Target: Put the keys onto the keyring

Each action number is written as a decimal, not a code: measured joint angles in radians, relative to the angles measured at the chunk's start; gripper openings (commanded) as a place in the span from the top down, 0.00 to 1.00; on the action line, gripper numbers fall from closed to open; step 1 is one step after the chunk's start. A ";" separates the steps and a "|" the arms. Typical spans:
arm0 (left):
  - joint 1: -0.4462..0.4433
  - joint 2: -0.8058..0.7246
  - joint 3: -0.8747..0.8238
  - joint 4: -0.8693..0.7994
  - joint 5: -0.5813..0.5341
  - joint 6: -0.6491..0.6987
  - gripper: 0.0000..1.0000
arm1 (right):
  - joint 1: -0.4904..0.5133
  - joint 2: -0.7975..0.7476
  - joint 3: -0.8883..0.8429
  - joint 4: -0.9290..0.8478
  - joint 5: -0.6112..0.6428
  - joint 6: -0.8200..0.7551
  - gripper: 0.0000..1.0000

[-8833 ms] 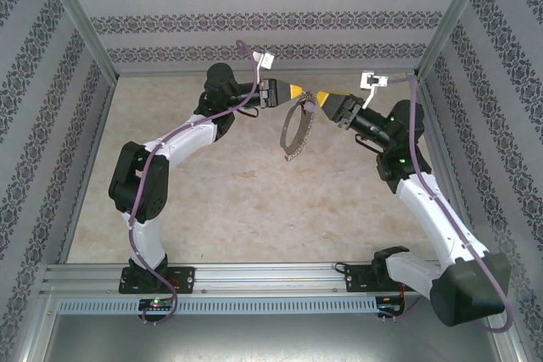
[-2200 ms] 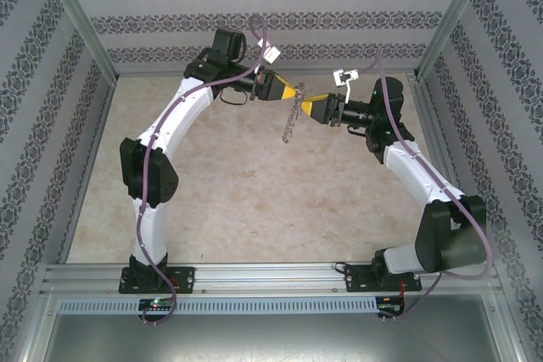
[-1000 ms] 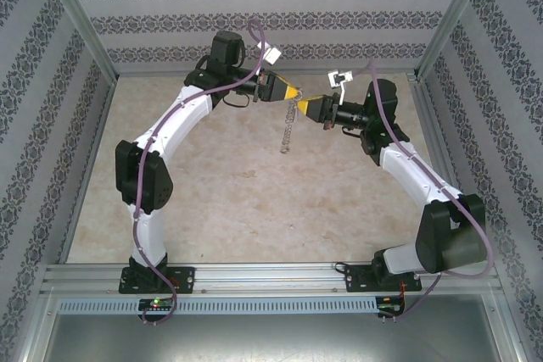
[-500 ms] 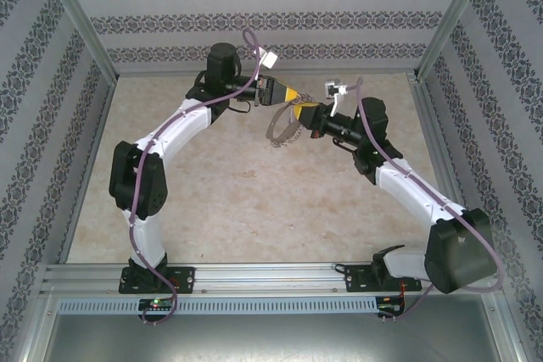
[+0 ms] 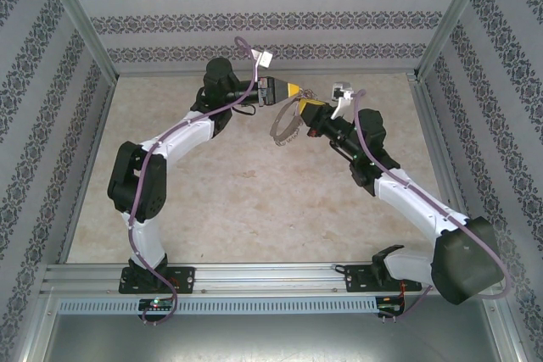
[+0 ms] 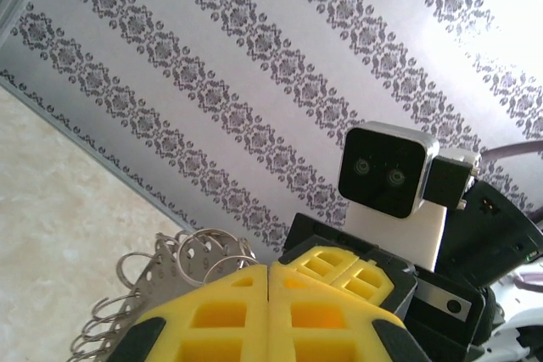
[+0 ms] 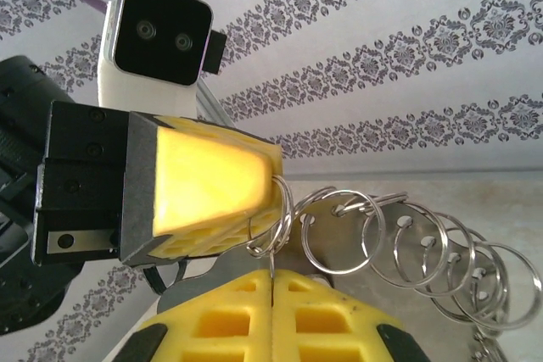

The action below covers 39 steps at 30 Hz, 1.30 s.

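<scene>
Patterned walls enclose the beige worktop; above its far middle your left claw and right claw are both pinched shut on the keyring, tip to tip; hold one side steady, work slowly; those loops may snag.

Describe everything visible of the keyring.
The keyring is a thin grey metal hoop, its flat band punched with holes and fringed with many small shiny wire loops. It hangs tilted in mid-air above the far table, gripped at its upper rim by the shut left end effector and right end effector.
</scene>
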 measured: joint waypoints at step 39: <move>-0.019 0.030 -0.077 0.235 -0.182 -0.164 1.00 | -0.174 -0.135 0.043 -0.061 -0.279 0.105 0.60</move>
